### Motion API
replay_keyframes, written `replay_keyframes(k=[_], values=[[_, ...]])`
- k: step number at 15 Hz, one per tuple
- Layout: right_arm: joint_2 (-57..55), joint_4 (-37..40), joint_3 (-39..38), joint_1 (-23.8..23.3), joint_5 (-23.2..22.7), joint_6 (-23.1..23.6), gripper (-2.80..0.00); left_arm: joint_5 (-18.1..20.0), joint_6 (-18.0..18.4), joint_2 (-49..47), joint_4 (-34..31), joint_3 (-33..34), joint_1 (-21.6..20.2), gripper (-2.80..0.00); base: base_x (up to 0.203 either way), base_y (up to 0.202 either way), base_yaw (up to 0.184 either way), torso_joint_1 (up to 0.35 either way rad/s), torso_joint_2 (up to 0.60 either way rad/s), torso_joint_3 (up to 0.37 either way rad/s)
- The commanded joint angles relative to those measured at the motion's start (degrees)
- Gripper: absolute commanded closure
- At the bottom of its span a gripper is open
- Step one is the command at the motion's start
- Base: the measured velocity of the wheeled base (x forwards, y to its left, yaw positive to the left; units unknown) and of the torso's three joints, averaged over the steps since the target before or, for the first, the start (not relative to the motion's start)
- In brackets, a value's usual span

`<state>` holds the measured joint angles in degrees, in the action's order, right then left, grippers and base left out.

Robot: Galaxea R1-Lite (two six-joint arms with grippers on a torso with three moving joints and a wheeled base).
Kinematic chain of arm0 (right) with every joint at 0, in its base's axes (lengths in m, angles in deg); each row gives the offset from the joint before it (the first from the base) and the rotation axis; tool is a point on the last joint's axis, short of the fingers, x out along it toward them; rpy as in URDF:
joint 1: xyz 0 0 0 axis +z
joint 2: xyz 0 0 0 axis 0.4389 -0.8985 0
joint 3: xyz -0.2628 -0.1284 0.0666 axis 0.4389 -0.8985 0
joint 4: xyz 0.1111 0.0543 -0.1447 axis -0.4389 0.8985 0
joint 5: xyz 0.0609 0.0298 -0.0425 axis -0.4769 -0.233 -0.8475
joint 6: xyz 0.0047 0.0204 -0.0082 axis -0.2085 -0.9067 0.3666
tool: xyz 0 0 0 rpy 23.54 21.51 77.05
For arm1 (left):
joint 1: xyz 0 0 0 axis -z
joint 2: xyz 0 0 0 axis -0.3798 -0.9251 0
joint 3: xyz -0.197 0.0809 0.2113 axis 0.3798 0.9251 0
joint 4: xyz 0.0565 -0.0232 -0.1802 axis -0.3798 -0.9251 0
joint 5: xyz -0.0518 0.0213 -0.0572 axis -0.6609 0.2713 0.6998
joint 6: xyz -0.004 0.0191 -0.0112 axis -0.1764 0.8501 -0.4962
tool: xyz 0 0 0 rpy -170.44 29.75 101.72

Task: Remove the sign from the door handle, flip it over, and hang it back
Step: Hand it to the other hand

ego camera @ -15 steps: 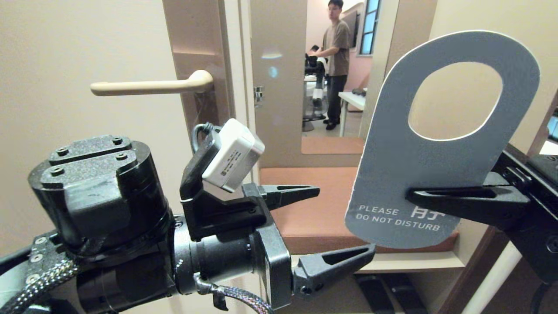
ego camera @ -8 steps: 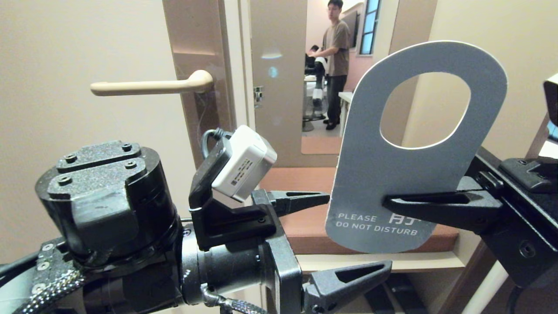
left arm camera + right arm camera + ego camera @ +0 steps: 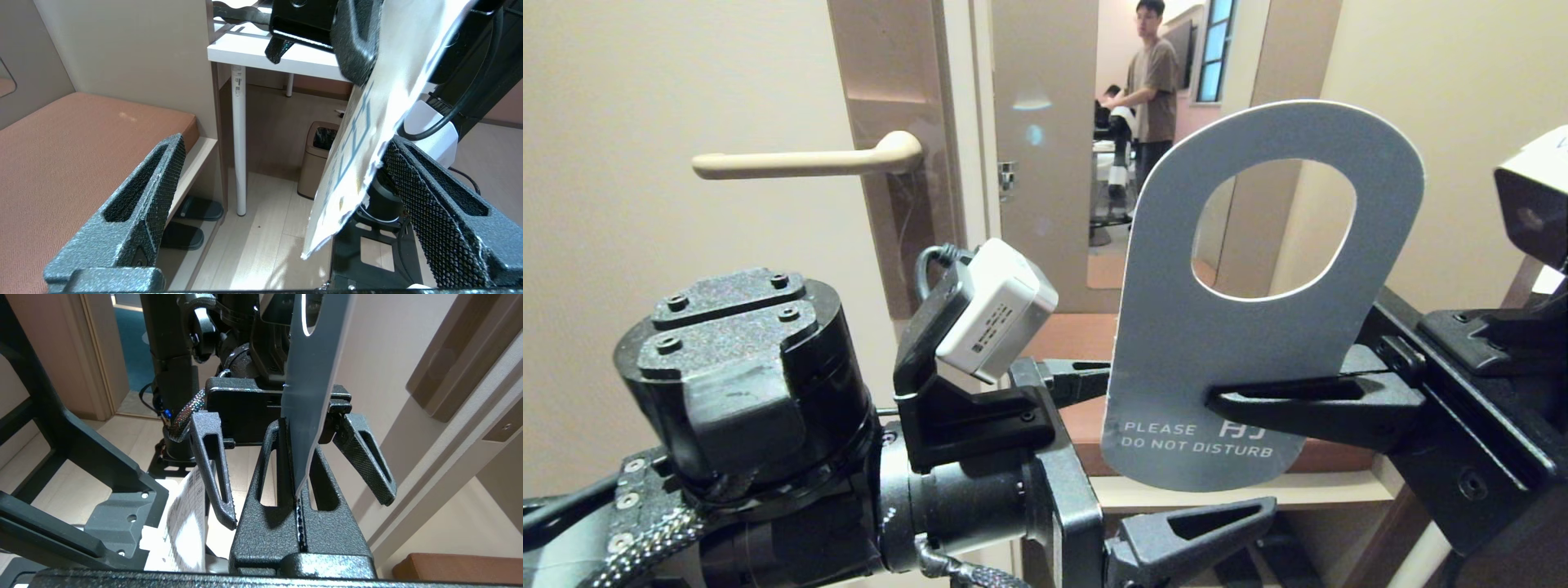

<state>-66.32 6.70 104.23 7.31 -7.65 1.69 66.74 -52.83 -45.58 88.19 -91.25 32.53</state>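
Note:
The sign [image 3: 1201,343] stands upright in front of me, its slate-blue "PLEASE DO NOT DISTURB" face towards the head camera and its oval hole at the top. My right gripper [image 3: 1217,400] is shut on the sign's lower right edge. In the right wrist view the sign [image 3: 314,375] is pinched edge-on in the right gripper [image 3: 292,457]. My left gripper [image 3: 1192,445] is open, one finger on each side of the sign's lower end. The left wrist view shows the sign's white face [image 3: 359,151] inside the left gripper [image 3: 284,141], close to one finger. The cream door handle [image 3: 800,163] sticks out bare at the upper left.
The handle's brownish backplate [image 3: 894,98] is on the door edge. A person [image 3: 1152,73] is reflected in the wall mirror beyond. A brown cushioned bench [image 3: 81,139] lies below, with slippers [image 3: 196,212] under it, a white table leg [image 3: 239,139] and a bin [image 3: 318,159] beside.
The right gripper has carried the sign left and a little down, so its lower end now sits between the left gripper's open fingers. The left arm has edged right.

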Motion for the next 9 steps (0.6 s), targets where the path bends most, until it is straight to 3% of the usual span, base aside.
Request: replay_keyframes(k=[1,9], values=[[-0.5,-0.2,0.1,0.2,-0.3,0.0,0.0,0.1,-0.1,-0.1,0.3,0.0,0.0,-2.8,0.0,0.0,0.0,0.0,0.0,0.0],[-1.3,-0.3,0.0,2.2,-0.2,0.0,0.0,0.3,-0.1,-1.1,1.8,0.0,0.4,-2.8,0.0,0.0,0.0,0.0,0.0,0.0]])
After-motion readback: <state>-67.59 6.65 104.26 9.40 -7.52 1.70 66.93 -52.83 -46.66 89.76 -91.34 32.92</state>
